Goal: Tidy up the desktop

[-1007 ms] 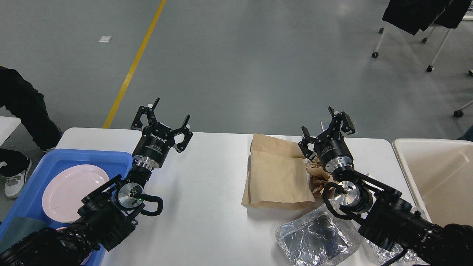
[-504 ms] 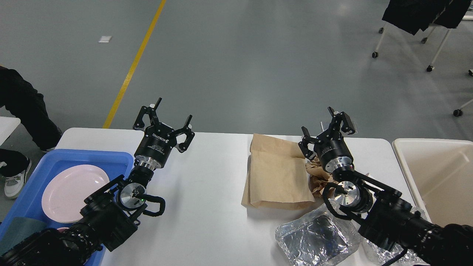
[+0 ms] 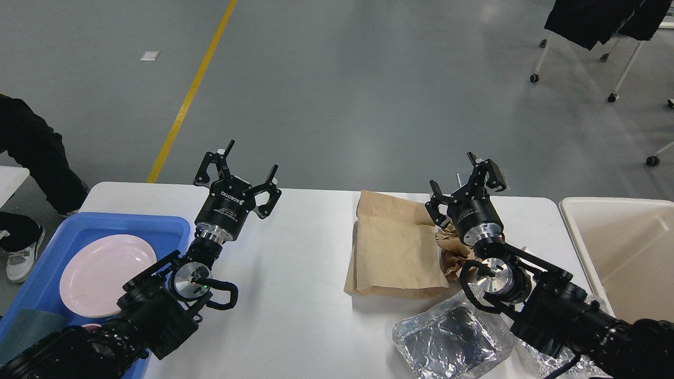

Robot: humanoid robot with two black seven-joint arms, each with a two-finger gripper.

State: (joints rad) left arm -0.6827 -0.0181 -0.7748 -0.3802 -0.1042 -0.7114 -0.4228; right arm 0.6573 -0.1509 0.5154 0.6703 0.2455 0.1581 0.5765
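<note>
The white desktop [image 3: 295, 295] spans the lower half of the head view. A flat brown paper bag [image 3: 392, 245] lies at its centre right, with crumpled brown paper [image 3: 453, 252] against its right edge. A crinkled foil tray [image 3: 447, 342] sits near the front right, partly under my right arm. My left gripper [image 3: 251, 158] hangs open and empty above the desktop's far edge, left of centre. My right gripper [image 3: 453, 171] is open and empty above the bag's far right corner.
A blue tray [image 3: 174, 223] at the left holds a pink plate [image 3: 105, 273] and a dark green item. A cream bin [image 3: 621, 247] stands off the right edge. A person's legs and shoe show at far left; wheeled stands at the back right.
My left arm has drifted slightly to the right, its gripper staying open. The right arm and the things on the desktop have not moved.
</note>
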